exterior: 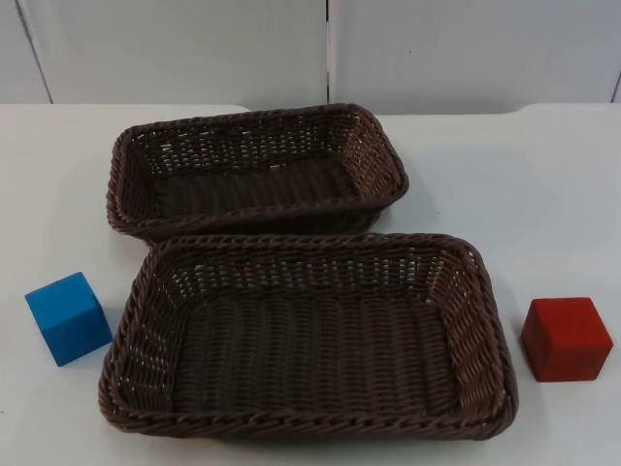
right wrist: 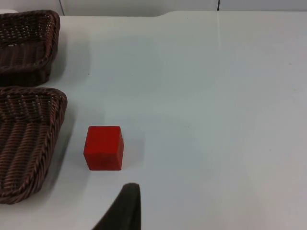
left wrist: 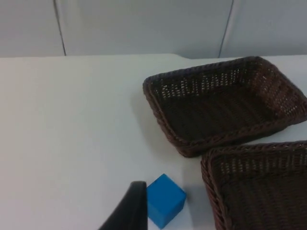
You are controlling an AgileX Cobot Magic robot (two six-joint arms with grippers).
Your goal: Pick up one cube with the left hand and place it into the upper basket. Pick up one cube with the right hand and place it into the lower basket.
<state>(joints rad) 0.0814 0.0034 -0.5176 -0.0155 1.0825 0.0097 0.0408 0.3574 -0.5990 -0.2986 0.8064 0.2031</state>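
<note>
Blue cube (exterior: 68, 316) left of lower basket (exterior: 478, 335), red cube (exterior: 566, 338) right of it, both on tabletop, look rigid and light, grip flat opposite faces; claw states cannot be told.

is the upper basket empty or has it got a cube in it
Empty: the upper brown woven basket shows only bare weave inside; the blue cube sits on the table.

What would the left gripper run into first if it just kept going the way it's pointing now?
Most likely the upper basket: in the left wrist view it sits on the white table well ahead of the left gripper's fingertip, slightly to one side. Depth is unclear, so it may graze the basket or meet the table beside it.
</note>
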